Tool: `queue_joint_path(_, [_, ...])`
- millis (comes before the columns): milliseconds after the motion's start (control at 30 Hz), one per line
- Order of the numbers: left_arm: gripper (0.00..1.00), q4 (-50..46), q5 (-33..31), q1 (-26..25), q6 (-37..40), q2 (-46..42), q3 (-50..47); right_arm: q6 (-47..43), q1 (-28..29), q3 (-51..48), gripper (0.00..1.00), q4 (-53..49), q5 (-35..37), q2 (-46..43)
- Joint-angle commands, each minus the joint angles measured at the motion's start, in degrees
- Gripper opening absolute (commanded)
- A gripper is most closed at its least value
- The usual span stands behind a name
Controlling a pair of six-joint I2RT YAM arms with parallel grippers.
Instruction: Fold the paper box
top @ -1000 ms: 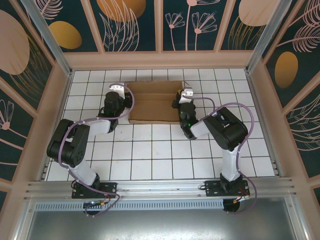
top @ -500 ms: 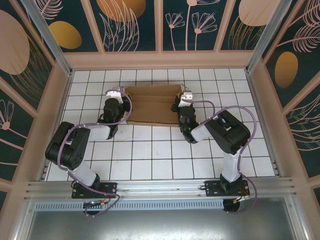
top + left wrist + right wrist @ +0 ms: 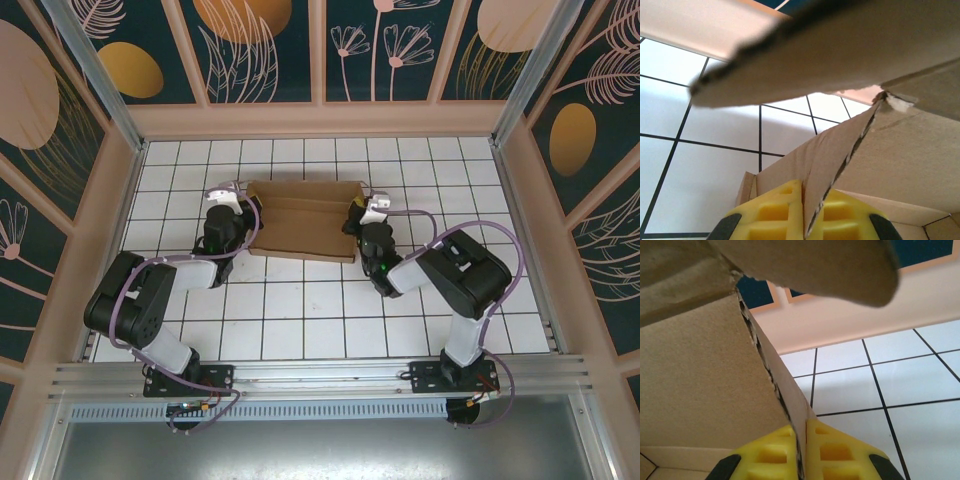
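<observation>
Left jaws: closed on a thin flap of the paper box (image 3: 900,150), whose cut edge runs between the yellow pads (image 3: 772,212).
Right jaws: clamped on a cardboard wall, its ragged edge wedged between their yellow pads (image 3: 840,455).
Overhang: another brown flap juts above each wrist camera.
Box position: far middle of the white-tiled counter (image 3: 300,310), with the left arm (image 3: 130,300) at its left end and the right arm (image 3: 460,270) at its right end.

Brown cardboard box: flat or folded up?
Partly folded. The plain brown cardboard box has end panels raised off the table, each pinched by the left gripper and right gripper; top open.
</observation>
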Motion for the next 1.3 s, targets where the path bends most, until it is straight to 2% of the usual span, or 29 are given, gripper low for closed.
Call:
queue_joint_path(0, [0.00,-6.77,2.21,-1.26,-2.82,0.75,-2.75,3.57,3.56,-1.59,0.07,-3.57,1.92,3.59])
queue_joint_path(267, [0.00,-8.00,1.56,-1.33,-2.80,-0.38,-2.95,-0.48,6.31,-0.65,0.08,-1.88,4.26,5.53])
queue_joint_path(433, [0.00,-7.88,-0.30,-1.26,-4.52,-0.25,-5.20,-1.38,6.52,-3.80,0.08,1.69,4.10,7.59])
queue_joint_path(667, [0.00,-9.18,-4.35,-1.31,-6.18,-0.88,-7.95,-4.78,7.66,-6.46,0.18,7.74,4.31,9.76])
queue_joint_path(867, [0.00,-11.50,-8.61,-1.27,-6.84,-1.79,-9.81,-7.44,8.11,-7.74,0.20,12.87,4.58,10.32])
queue_joint_path(967, [0.00,-10.23,-8.19,-1.30,-6.09,-1.20,-10.63,-9.54,8.20,-8.86,0.29,15.96,3.52,9.38])
queue_joint_path(1100, [0.01,-10.34,-8.00,-1.29,-3.81,-1.04,-10.07,-13.54,8.13,-10.38,0.46,17.48,0.99,5.82])
queue_joint_path(1267, [0.01,-10.98,-8.42,-1.28,-2.71,-1.96,-9.38,-14.54,8.16,-13.81,0.53,15.62,-6.33,-2.44])
